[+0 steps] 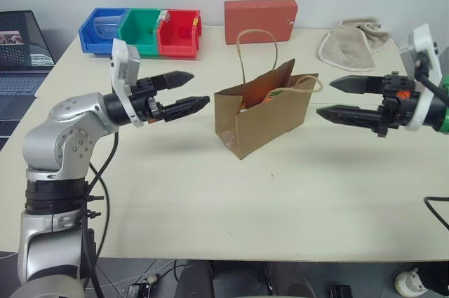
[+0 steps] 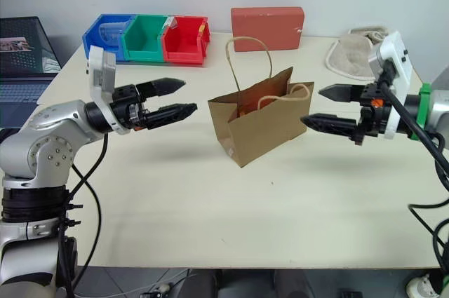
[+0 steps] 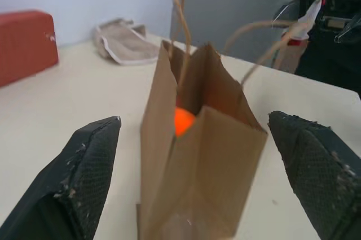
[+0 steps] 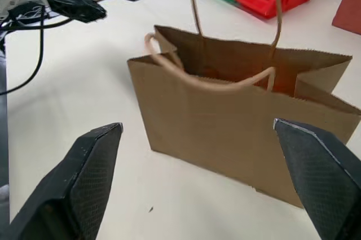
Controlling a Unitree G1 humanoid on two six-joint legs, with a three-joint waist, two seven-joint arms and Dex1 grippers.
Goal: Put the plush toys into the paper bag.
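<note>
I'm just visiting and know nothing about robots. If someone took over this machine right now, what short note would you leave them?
Left pincer: open, holding nothing, level beside the paper bag on its left.
Right pincer: open, holding nothing, on the bag's other side.
The bag stands upright on the table, mouth open, one cord handle up, one drooping.
Done: something orange and green shows inside the bag, probably the carrot toy. No toy lies loose on the table.
Left: look down into the bag to confirm the white toy is there too; it can't be seen from here.
</note>
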